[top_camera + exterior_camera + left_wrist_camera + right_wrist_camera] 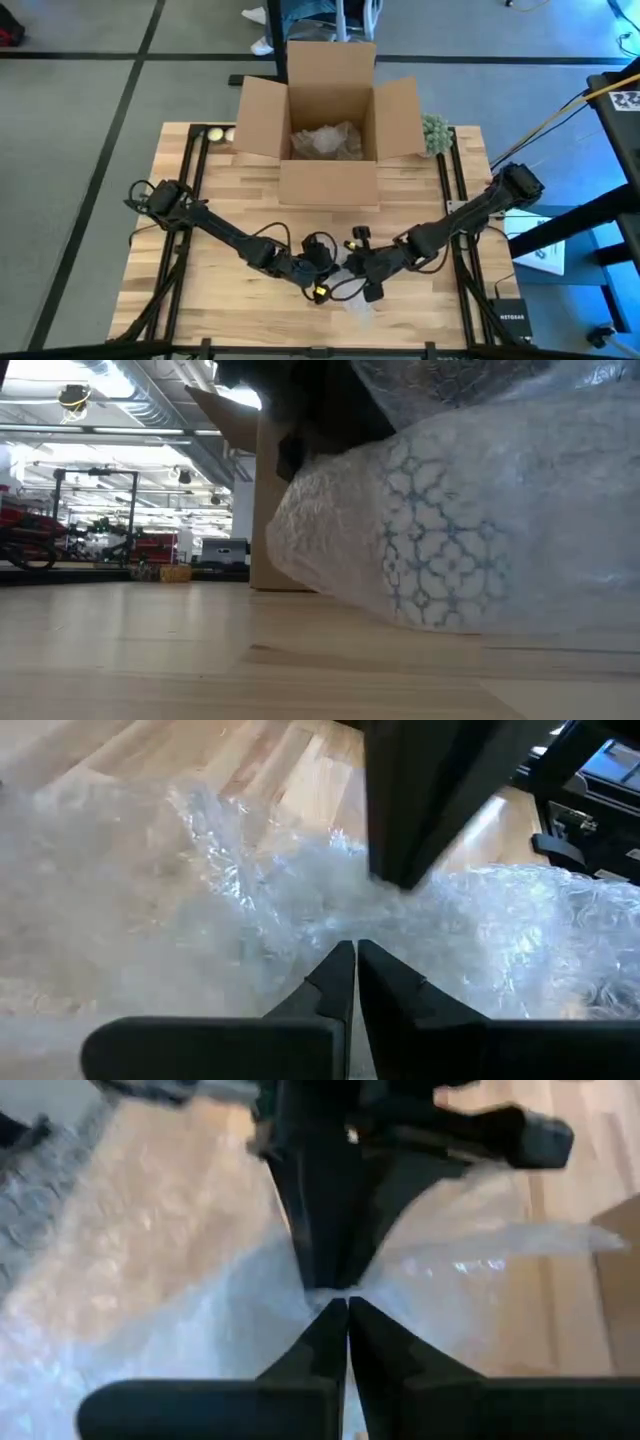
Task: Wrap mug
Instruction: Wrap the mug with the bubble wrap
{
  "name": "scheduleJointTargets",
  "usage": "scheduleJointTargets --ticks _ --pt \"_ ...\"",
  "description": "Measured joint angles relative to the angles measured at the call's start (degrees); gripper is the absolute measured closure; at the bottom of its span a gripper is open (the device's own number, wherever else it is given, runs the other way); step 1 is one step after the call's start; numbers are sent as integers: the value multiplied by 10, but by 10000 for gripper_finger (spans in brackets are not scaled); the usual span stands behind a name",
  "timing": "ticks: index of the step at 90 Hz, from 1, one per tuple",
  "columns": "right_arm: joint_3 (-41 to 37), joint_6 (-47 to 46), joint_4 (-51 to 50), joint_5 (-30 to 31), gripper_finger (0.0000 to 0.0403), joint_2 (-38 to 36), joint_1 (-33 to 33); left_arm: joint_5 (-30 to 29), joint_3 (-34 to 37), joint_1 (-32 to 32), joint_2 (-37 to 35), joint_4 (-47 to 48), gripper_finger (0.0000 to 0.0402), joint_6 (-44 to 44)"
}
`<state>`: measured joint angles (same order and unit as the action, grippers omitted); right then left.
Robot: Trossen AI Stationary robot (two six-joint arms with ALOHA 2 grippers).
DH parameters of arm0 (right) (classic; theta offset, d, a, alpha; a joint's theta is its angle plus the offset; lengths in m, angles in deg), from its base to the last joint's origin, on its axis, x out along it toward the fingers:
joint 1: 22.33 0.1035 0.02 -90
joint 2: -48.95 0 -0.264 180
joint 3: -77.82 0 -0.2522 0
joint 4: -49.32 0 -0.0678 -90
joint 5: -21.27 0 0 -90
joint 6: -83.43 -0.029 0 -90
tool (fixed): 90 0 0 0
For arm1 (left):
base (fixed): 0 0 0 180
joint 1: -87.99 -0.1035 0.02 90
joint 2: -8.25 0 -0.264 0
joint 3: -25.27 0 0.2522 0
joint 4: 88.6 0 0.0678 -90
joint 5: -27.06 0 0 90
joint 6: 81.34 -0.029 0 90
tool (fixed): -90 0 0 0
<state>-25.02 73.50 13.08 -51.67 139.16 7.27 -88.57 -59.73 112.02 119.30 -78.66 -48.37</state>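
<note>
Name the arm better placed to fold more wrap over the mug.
Hard to call: both are at the clear bubble wrap round the blue-patterned mug. Left gripper and right gripper each pinch it.

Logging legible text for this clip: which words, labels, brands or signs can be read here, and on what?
"NETGEAR": on the small dark box at the table's near right edge, high view; small, only just legible.
Square tag at the far right, high view: a black-and-white marker pattern, no words.
Printed sheet right of the table: too small to read.
Cardboard box: no print visible.
</note>
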Motion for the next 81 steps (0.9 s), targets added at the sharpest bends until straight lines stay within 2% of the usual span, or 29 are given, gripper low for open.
scheduleJointTargets --ticks 23,36,53,81 --pt "13 9 -3 37 402 22 -8 0 0 0 0 -3 401 0" --pt "-6 -2 22 8 402 70 -18 0 1 0 0 -3 401 0" --pt "-11 -19 42 7 402 115 -22 18 1 0 -8 2 401 0" --pt "-16 -19 64 -1 402 106 -23 17 3 29 -99 91 401 22"
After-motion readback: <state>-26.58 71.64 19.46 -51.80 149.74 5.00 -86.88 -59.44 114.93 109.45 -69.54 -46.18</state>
